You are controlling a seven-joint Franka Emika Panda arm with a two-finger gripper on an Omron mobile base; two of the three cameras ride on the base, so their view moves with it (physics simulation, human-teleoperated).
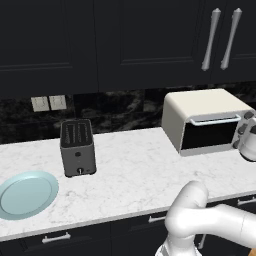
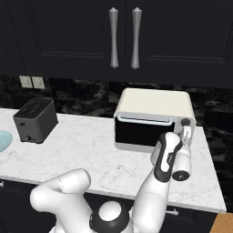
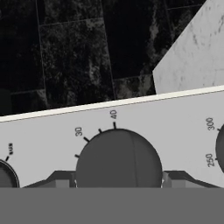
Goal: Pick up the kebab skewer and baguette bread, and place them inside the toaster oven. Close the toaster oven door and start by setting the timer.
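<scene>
Oven [image 2: 152, 109] at back right of the counter [image 2: 91, 150], door [image 2: 139, 132] closed, gripper [image 3: 118, 177] at oven's knob panel, fingers [image 3: 59, 178] on both sides of middle knob [image 3: 118, 159], clamping it, toaster [image 1: 77, 147] and plate [image 1: 26, 194] toward left

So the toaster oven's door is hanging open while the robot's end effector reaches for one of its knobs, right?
Not quite. The toaster oven door is closed against the toaster oven, as the right base view shows. The end effector is indeed at a knob.
</scene>
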